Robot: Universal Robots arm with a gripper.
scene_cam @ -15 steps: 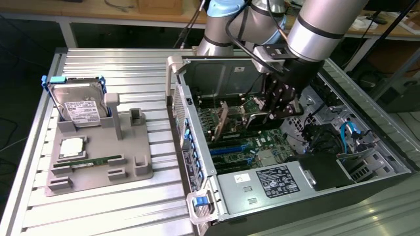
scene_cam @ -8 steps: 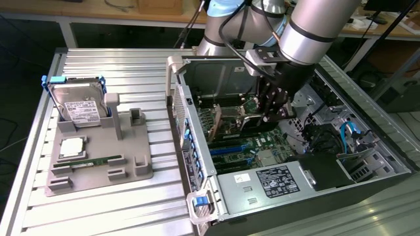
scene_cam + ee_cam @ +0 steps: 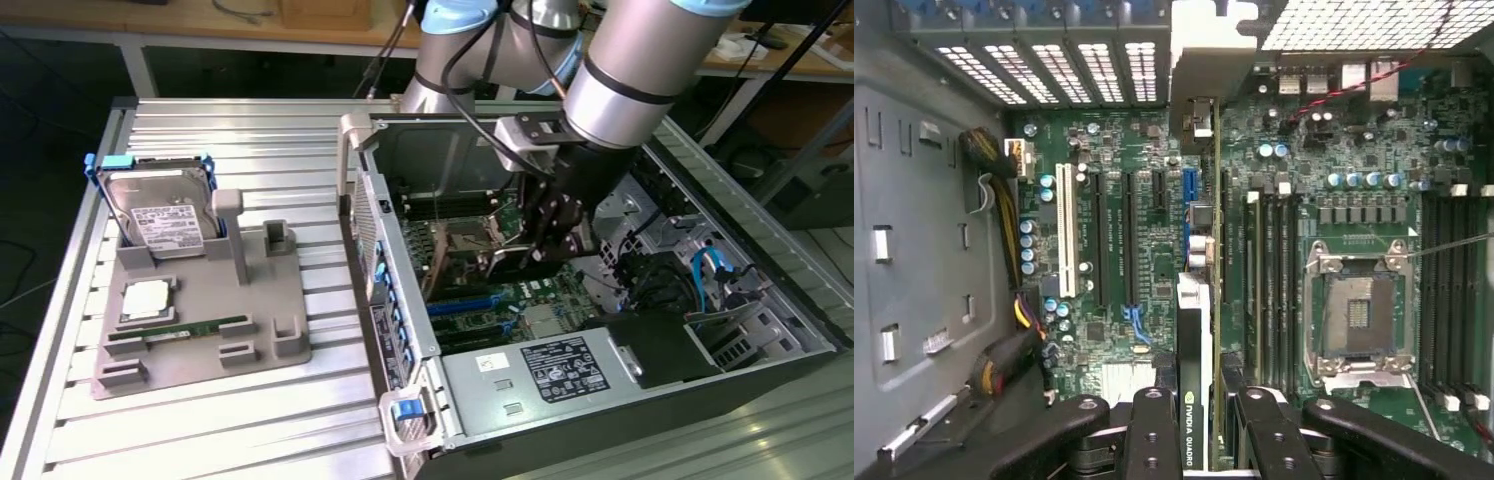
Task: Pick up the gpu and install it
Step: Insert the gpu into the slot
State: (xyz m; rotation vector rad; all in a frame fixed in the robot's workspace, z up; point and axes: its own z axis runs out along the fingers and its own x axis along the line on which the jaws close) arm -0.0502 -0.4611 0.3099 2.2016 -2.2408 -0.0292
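Inside the open computer case [image 3: 400,330], which lies on its side on a slatted metal table [image 3: 240,430], the arm reaches down over the motherboard [image 3: 1114,130]. The gripper [image 3: 550,240] sits low in the case, between the rear wall and the cables at the opposite end. In the wrist view the gripper [image 3: 1204,405] has its two dark fingers [image 3: 1154,430] drawn in narrowly on the gpu [image 3: 1194,330], which is clamped between them. The card is seen edge-on, standing upright over the board, and its long edge runs away from the fingers toward the perforated rear wall of the case. It lies along the row of expansion slots, just beside a long blue slot [image 3: 1189,190] and between the black slots next to the white slot [image 3: 1065,230] on one side and the memory slots [image 3: 1274,270] on the other. Whether its lower edge has entered a slot cannot be told. The empty processor socket [image 3: 1359,315] lies beyond the memory slots. On the exterior view's left, well apart from the case, a grey fixture [image 3: 274,345] holds an upright hard drive [image 3: 160,215], a processor chip [image 3: 147,300] and a narrow green memory stick [image 3: 194,327].
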